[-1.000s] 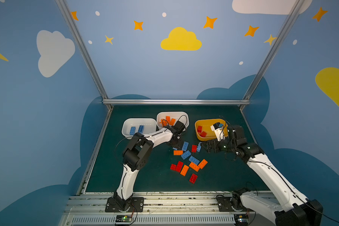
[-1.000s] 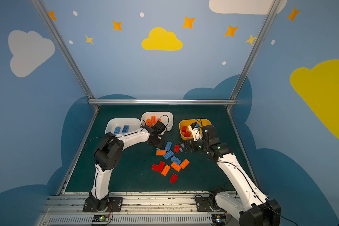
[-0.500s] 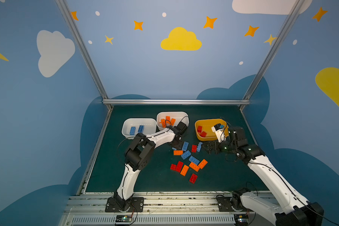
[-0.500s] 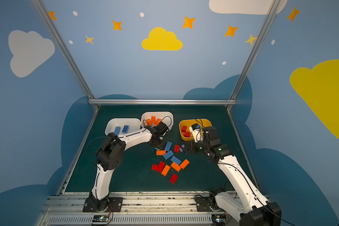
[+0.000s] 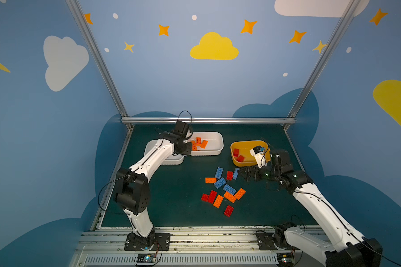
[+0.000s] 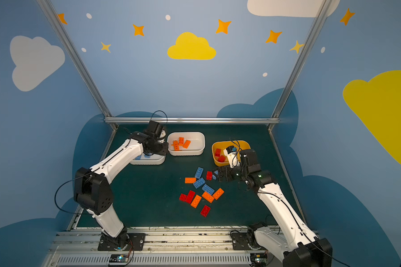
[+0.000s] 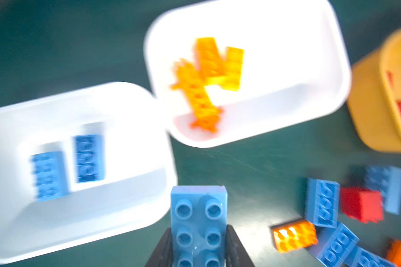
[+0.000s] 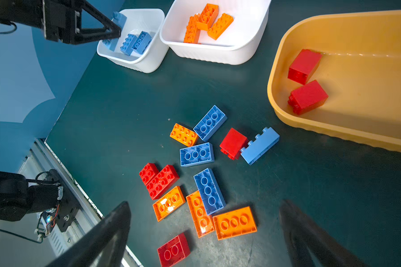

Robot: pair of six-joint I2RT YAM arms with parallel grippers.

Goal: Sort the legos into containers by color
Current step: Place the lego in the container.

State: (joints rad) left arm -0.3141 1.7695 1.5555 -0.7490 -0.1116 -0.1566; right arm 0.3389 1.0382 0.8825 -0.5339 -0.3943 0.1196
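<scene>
Pinches a blue brick [image 7: 198,215] in the left gripper [image 8: 116,31], raised over the left white tub [image 8: 148,62], far left on the mat [image 5: 183,196]; two blue bricks [image 8: 136,44] inside. Hovers the right gripper [image 8: 205,204], jaws spread wide, above the loose pile [image 5: 229,196] of blue, orange and red bricks at mid-mat, just near-left of the yellow tub [image 8: 287,120]. In that tub, two red bricks [image 8: 307,97]; in the middle white tub [image 8: 241,53], orange pieces [image 8: 208,16].

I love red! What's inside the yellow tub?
Two red bricks lie in the yellow tub. The right arm covers part of it in both top views.
</scene>
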